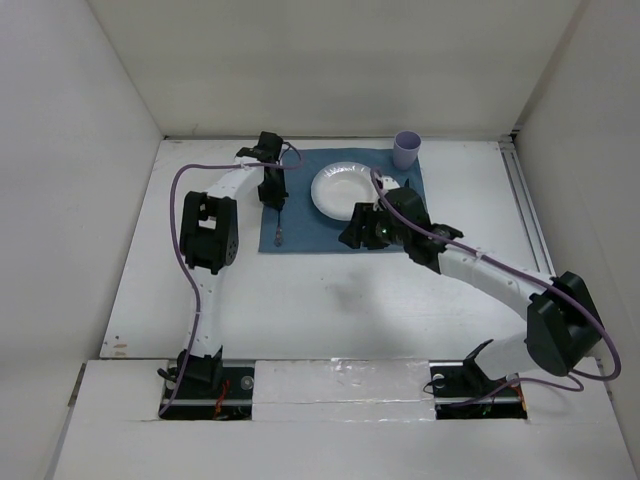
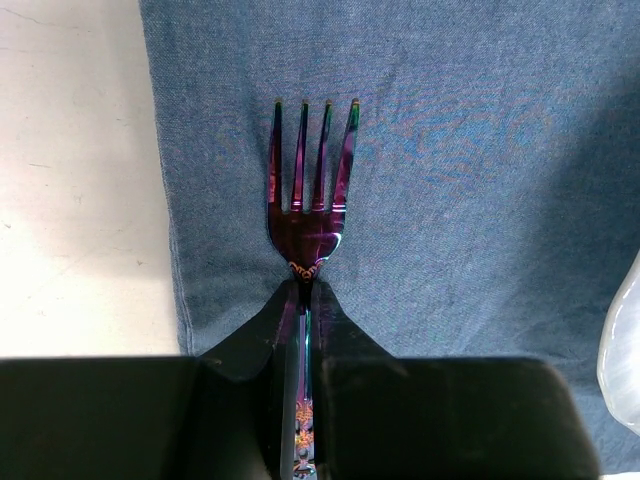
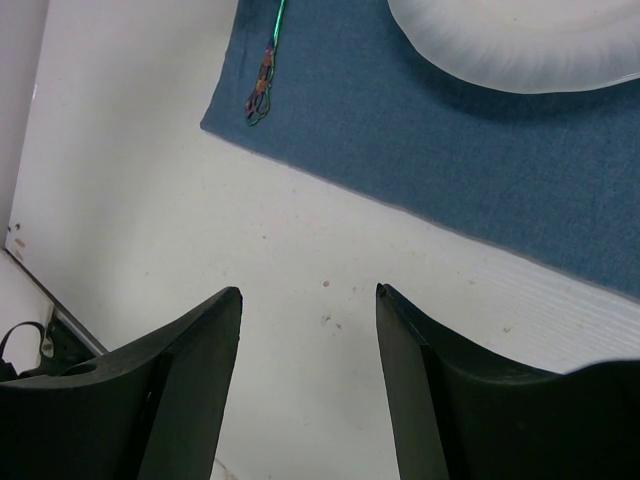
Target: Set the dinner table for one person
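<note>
dinner table (image 1: 330, 300): plain white matte top filling the floor of the white-walled bay; it carries everything else, and both arms are bolted at its near edge.

blue cloth placemat (image 1: 310, 232): rectangular, lying flat on the far middle of the dinner table, with its long sides running left to right.

white paper plate (image 1: 340, 190): sits on the placemat, slightly right of its centre. Its rim shows at the right edge of the left wrist view (image 2: 622, 340) and along the top of the right wrist view (image 3: 520, 45).

right gripper (image 3: 308, 295): fingers spread wide with nothing between them. It hangs by the placemat's near edge, just on the near side of the plate (image 1: 362, 232).

left gripper (image 2: 303, 295): fingers pinched tight on the fork's neck, just behind the base of the tines. It stands over the left strip of the placemat (image 1: 273, 190).

lilac cup (image 1: 407, 150): upright at the placemat's far right corner, apart from the plate.

fork (image 2: 310, 200): four tines with an iridescent purple-green finish, lined up with the placemat's left edge and to the left of the plate. One end reaches close to the near left corner (image 3: 262, 85). Whether it rests on the cloth or is held just above it, I cannot tell.
</note>
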